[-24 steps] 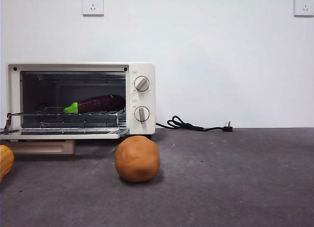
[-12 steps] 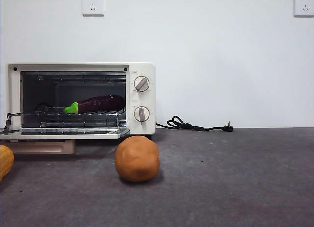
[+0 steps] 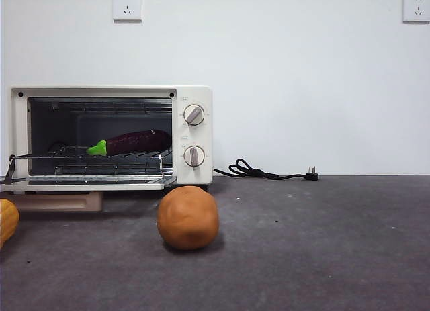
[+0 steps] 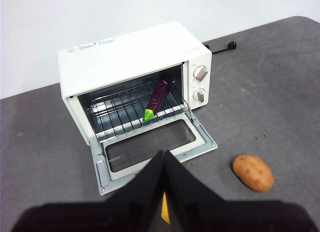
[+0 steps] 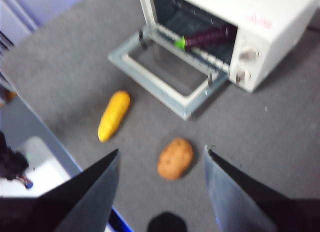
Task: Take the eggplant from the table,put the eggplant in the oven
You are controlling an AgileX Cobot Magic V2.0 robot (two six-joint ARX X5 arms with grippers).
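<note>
Overhead, left gripper (image 4: 164,164) closed, right gripper (image 5: 161,162) open; dark grey table (image 3: 322,244) (speckled) meets white wall (image 3: 302,76).

Left gripper (image 4: 164,159) raised, fingers pressed together — right gripper (image 5: 161,157) raised, fingers spread.

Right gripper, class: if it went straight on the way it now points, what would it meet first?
Probably the round orange-brown potato-like ball on the dark grey table, which lies between the open right gripper's jaws in its wrist view; depth is unclear.

oven (image 4: 125,56) top stickers and red print, too blurred to read
</note>
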